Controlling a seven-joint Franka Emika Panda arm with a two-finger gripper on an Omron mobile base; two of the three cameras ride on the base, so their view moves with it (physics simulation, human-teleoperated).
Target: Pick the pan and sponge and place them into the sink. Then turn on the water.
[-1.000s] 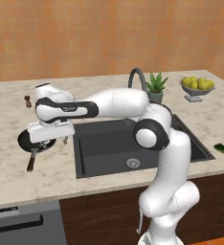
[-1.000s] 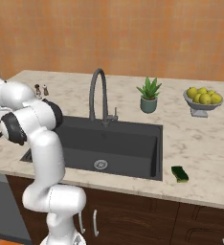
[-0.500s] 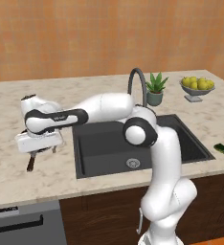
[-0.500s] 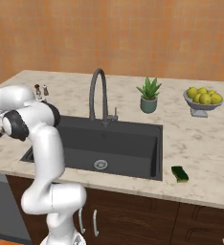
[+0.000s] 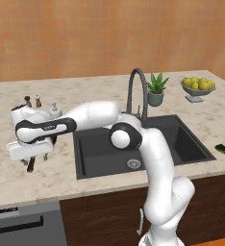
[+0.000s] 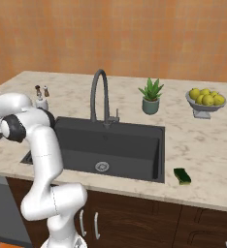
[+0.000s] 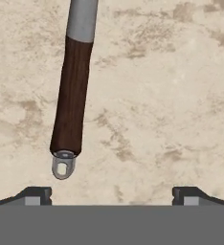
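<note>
Over the left stretch of the counter [image 5: 61, 178], well left of the sink [image 5: 138, 144], the gripper [image 7: 111, 194] hangs low above the marble with its jaws spread wide and nothing between them. In the hand view the pan's handle [image 7: 73, 95] lies on the stone with its metal hanging loop [image 7: 62, 165] pointing toward the fingertips [image 7: 37, 195], but it sits off toward the left one rather than midway between them. The pan's bowl is hidden under the hand in the left base view, where just the end of the handle pokes out below the wrist.

The main risk, as I judge it, is a closing off centre: one finger would meet the slim wood first and push it sideways, swinging the pan on the smooth counter instead of clamping it. A grip near the loop end would also leave the heavy bowl far from the fingers, so it may droop or twist on the lift. The sponge [image 6: 182, 176] rests near the front counter edge, right of the sink.
</note>
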